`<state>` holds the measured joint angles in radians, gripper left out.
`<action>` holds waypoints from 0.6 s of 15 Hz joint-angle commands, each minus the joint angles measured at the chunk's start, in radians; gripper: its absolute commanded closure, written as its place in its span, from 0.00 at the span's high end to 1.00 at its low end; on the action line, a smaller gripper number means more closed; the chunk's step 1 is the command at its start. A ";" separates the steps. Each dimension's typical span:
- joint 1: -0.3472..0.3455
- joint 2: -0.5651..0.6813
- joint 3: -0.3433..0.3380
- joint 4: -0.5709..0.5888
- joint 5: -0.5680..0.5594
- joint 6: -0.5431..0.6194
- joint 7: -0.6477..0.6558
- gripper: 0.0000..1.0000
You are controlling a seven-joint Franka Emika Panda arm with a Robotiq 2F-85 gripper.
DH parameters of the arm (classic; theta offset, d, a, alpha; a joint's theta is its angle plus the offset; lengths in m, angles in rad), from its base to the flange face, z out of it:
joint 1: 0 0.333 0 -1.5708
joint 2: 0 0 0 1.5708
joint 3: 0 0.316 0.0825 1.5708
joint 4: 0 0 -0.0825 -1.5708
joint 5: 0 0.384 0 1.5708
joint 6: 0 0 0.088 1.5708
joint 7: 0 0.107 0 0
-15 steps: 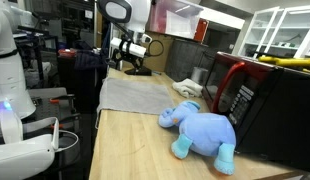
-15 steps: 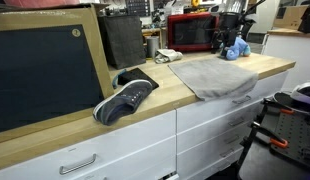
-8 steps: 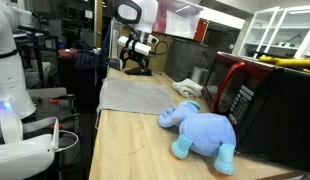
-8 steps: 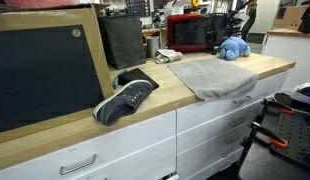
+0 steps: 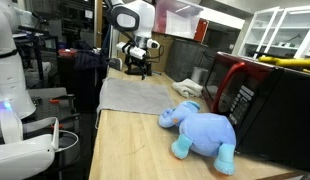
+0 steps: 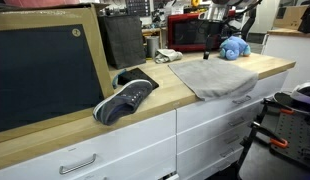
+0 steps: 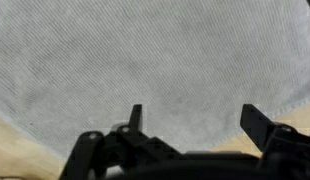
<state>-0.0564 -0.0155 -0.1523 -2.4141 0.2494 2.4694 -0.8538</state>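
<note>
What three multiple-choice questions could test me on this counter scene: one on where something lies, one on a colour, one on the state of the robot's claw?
1. Where does the plush elephant lie?
A) beside the red microwave
B) on the floor
C) inside a drawer

2. What colour is the cloth on the counter?
A) green
B) grey
C) yellow

3. How does the gripper stand?
A) shut on the plush elephant
B) shut on the cloth
C) open, holding nothing

Answers:
1 A: an exterior view shows it next to the microwave.
2 B: it looks grey in every view.
3 C: the wrist view shows both fingers apart above the cloth.
</note>
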 commanded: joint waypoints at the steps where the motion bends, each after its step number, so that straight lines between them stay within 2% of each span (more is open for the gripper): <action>1: -0.006 0.035 0.035 0.021 -0.062 0.097 0.254 1.00; 3: -0.019 0.062 0.030 0.058 -0.158 0.090 0.409 1.00; 6: -0.030 0.077 0.017 0.149 -0.323 0.004 0.653 1.00; 7: -0.026 0.081 0.022 0.195 -0.370 -0.056 0.732 1.00; 9: -0.028 0.095 0.029 0.291 -0.382 -0.183 0.785 1.00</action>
<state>-0.0829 0.0502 -0.1320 -2.2675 -0.0971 2.4526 -0.1728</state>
